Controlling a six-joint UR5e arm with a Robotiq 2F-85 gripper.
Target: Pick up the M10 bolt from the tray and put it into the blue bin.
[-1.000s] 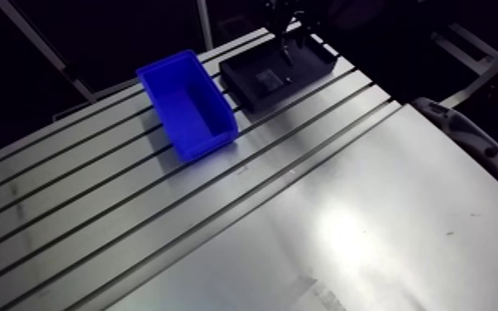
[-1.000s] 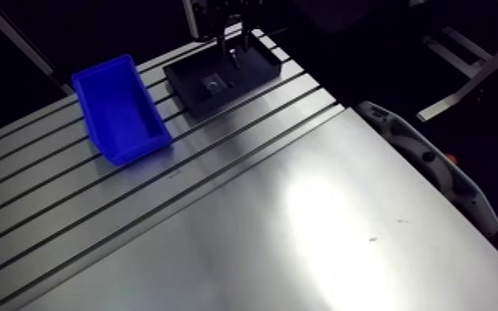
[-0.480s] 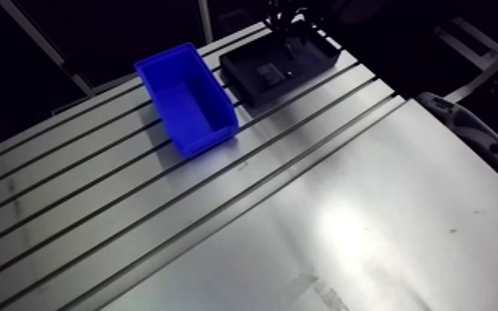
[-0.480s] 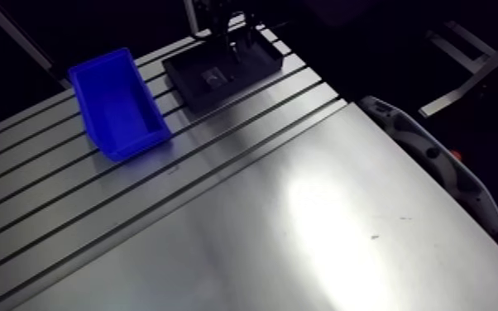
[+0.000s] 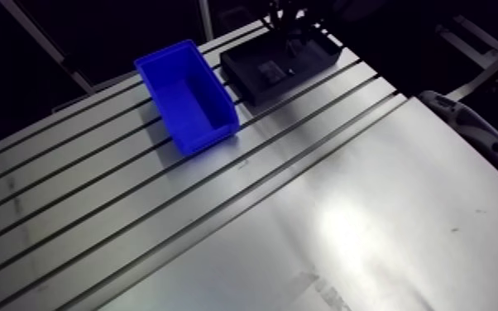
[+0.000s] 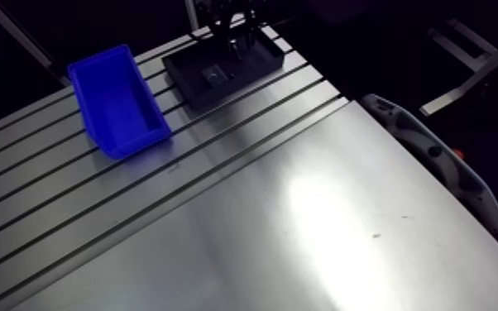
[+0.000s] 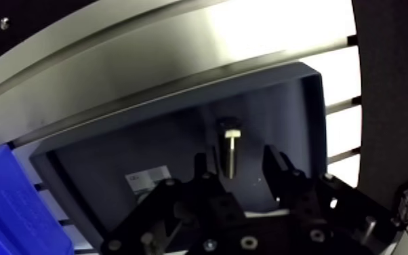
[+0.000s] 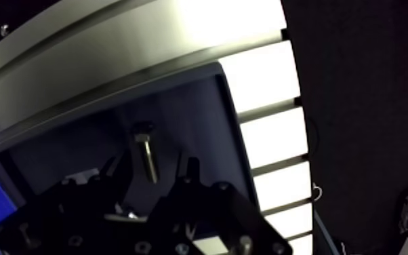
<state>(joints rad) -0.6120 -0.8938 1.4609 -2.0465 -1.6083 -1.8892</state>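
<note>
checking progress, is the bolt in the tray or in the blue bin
In the tray: the bolt lies on its floor, between the fingers of the open end effector.

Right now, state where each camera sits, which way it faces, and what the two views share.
Wrist view: on the wrist, facing down past the open gripper into the black tray; the bolt lies between its fingers.
Arm view: on the upper link, facing down across the table at the blue bin and the tray beside it; wrist and gripper enter from above, over the tray.
Shared: tray, gripper, blue bin.
</note>
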